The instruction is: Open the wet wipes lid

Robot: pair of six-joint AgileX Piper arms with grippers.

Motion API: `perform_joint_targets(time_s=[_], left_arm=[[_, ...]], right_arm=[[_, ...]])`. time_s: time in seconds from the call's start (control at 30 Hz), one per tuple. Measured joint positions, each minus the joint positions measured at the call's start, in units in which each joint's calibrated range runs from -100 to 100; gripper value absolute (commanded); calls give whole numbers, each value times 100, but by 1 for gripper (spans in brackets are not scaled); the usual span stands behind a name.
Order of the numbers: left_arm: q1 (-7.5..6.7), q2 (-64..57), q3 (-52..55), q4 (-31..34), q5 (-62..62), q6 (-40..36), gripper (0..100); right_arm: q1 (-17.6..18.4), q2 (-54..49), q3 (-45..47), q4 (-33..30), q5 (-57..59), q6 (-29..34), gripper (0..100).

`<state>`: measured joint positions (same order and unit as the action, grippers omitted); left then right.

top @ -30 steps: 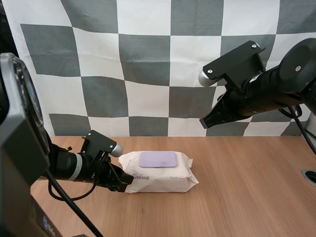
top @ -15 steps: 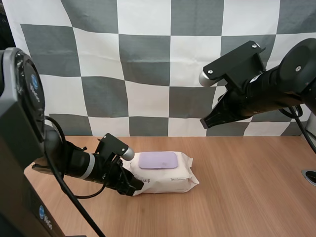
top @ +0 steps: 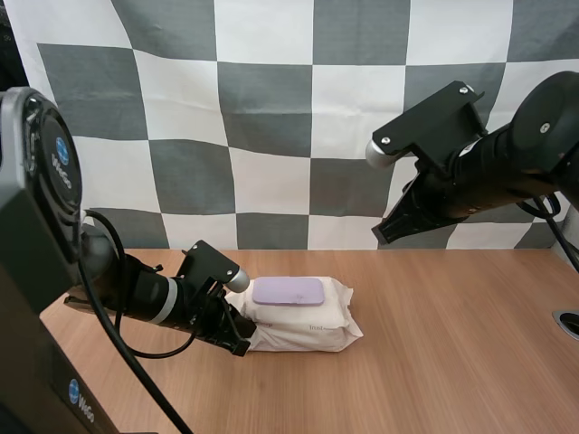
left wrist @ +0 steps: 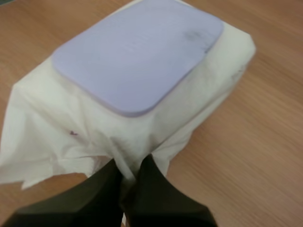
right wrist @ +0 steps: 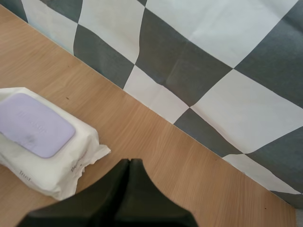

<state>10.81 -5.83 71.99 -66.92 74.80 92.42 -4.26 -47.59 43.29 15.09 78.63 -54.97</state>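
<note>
A white pack of wet wipes [top: 303, 325] lies flat on the wooden table, its lilac lid [top: 289, 290] closed and facing up. My left gripper [top: 242, 342] is low at the pack's left end. In the left wrist view its fingertips [left wrist: 127, 175] pinch the crimped white wrapper [left wrist: 80, 142] just below the lilac lid [left wrist: 137, 52]. My right gripper [top: 384, 231] hangs high above the table, to the right of the pack, shut with nothing in it. From the right wrist, its fingers [right wrist: 129, 163] lie together as one wedge, with the pack [right wrist: 71, 163] and its lid [right wrist: 35, 124] well below.
Bare wooden table [top: 452, 362] stretches to the right and in front of the pack. A small round fitting [top: 568, 323] sits at the table's right edge.
My left gripper has slid rightward along the table to the pack's left end and its fingers have come together on the wrapper. The right arm has shifted only slightly.
</note>
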Motion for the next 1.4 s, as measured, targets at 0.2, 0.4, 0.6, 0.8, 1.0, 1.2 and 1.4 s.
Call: perform_joint_targets(time_s=[0.2,0.4,0.6,0.8,1.0,1.2,1.4], left_arm=[[0,0,0,139,1239,0,0],[0,0,0,367,1891,0,0],[0,-10,0,547,1849,0,0],[0,-10,0,660,2242,0,0],[0,-10,0,1015,2340,0,0],[0,-10,0,1063,2520,0,0],[0,-10,0,1063,2520,0,0]], right_arm=[[0,0,43,396,977,-793,5],[0,0,658,1111,1327,-1697,45],[0,0,1645,1293,142,-2568,47],[0,0,2576,1865,-498,-3502,47],[0,0,2935,2695,-504,-4327,50],[0,0,2947,2910,-520,-4500,62],[0,0,2947,3213,-134,-4500,62]])
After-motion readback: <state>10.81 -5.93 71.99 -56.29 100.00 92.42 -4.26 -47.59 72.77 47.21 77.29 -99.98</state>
